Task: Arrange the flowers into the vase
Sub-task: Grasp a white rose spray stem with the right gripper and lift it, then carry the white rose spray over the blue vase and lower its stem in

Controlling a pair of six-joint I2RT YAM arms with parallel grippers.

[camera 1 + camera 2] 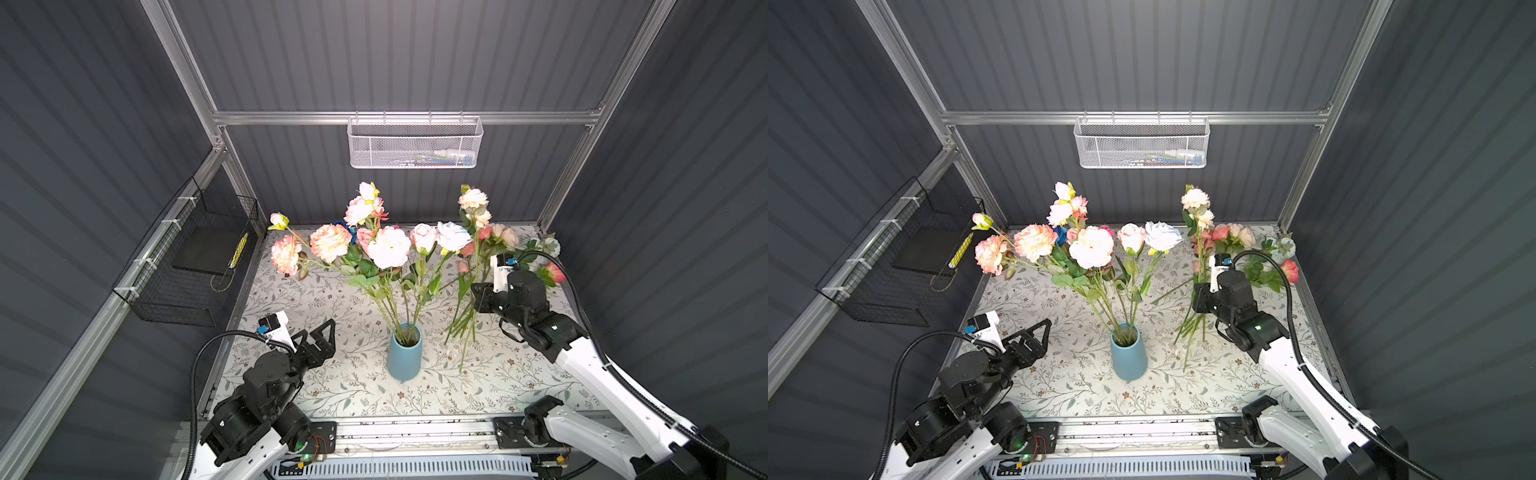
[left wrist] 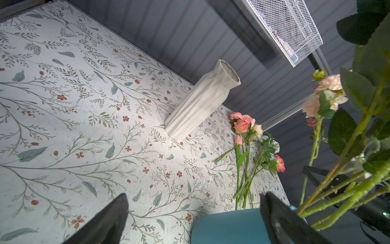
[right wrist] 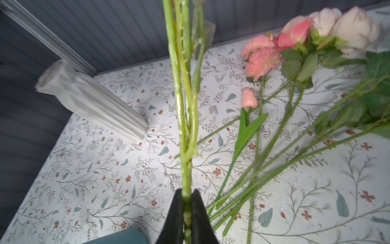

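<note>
Right hand [image 3: 186, 195] pinches one flower stem [image 3: 186, 169] (left hand [image 1: 318, 329] gapes).

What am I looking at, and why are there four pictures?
These are two robot arms working at a table. Two pictures look down from overhead; the other two come from cameras on the arms' wrists. On the flowered tablecloth stands a blue vase holding several flowers. More loose flowers lie to its right, and a white vase is farther back. The right arm has its jaws shut on a green flower stem. The left arm has its jaws open and empty, beside the blue vase.
</note>
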